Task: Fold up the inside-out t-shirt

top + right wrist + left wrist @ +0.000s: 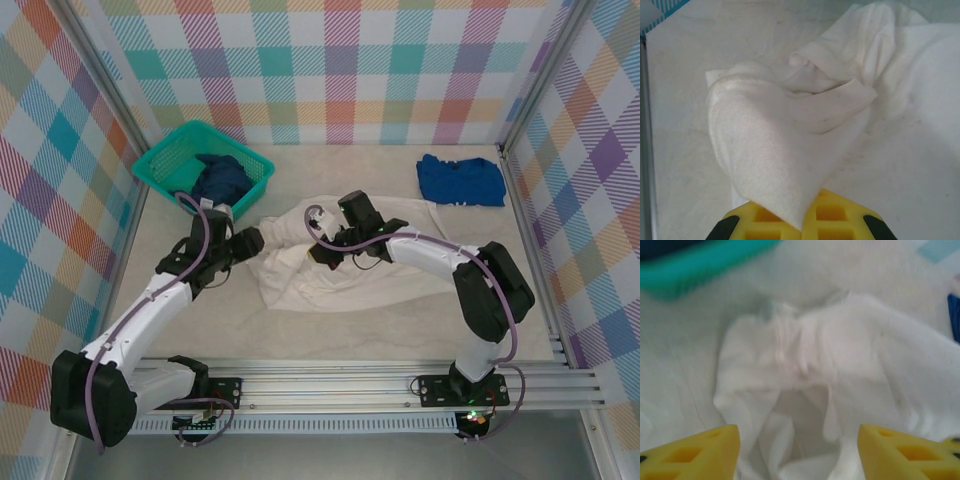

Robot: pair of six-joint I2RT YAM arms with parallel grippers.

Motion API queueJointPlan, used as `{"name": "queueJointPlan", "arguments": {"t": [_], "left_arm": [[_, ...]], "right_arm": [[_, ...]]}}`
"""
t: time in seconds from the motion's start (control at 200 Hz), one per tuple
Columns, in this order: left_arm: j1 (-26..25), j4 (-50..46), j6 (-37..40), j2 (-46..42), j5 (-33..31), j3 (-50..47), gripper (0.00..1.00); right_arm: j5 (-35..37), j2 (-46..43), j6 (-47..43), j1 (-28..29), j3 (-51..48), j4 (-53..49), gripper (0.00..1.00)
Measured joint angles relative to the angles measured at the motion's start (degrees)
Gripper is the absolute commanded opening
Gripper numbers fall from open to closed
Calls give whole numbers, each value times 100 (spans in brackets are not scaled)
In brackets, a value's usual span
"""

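One white t-shirt [300,282], one blue shirt [460,180], one teal basket [168,160], seemingly one navy garment [222,178]

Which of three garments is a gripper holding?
The white t-shirt, pinched by the right gripper; the blue shirt lies apart, the navy garment in the basket.

Plaid walls [340,60] close me in at nine, twelve and three o'clock. My beige table [400,320] is evenly lit, with a metal rail [350,385] at six.
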Motion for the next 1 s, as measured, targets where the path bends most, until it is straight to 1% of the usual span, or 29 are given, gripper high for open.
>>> {"name": "queueJointPlan", "arguments": {"t": [0.11, 0.2, 0.245, 0.4, 0.465, 0.48, 0.615, 0.64, 0.69, 0.83, 0.96, 1.0], "left_arm": [[0, 122, 415, 935, -365, 1060, 69], [9, 138, 798, 2020, -564, 2024, 70], [13, 138, 949, 2500, -599, 2424, 71], [42, -232, 1458, 4339, -533, 4236, 73], [39, -446, 1641, 4900, -588, 4929, 74], [37, -479, 1685, 5010, -632, 5056, 74], [31, -1381, 1980, 6555, -1377, 7466, 75], [31, -1414, 2004, 6723, -1451, 7635, 75], [35, -1742, 2072, 7191, -1714, 8332, 75], [66, -2267, 2127, 7971, -2181, 9322, 74], [168, -2684, 2129, 8155, -2468, 9429, 72], [210, -2693, 2127, 8102, -2494, 9294, 71]], "right_arm": [[-81, 0, 181, 4, -4, -2, 0], [-140, 0, 282, 11, -13, 20, 0], [-164, 0, 330, 11, -22, 31, 0], [-208, 0, 424, 11, -66, 85, 0], [-232, 0, 455, 11, -96, 127, 0], [-234, 0, 472, 11, -111, 142, 0], [-293, 0, 551, 11, -216, 203, 0], [-302, 0, 557, 11, -227, 203, 0], [-321, 0, 575, 11, -247, 205, 0], [-363, 7, 616, 11, -247, 243, 0], [-417, 35, 680, 17, -247, 275, 0], [-439, 57, 688, 22, -247, 302, 0]]}}
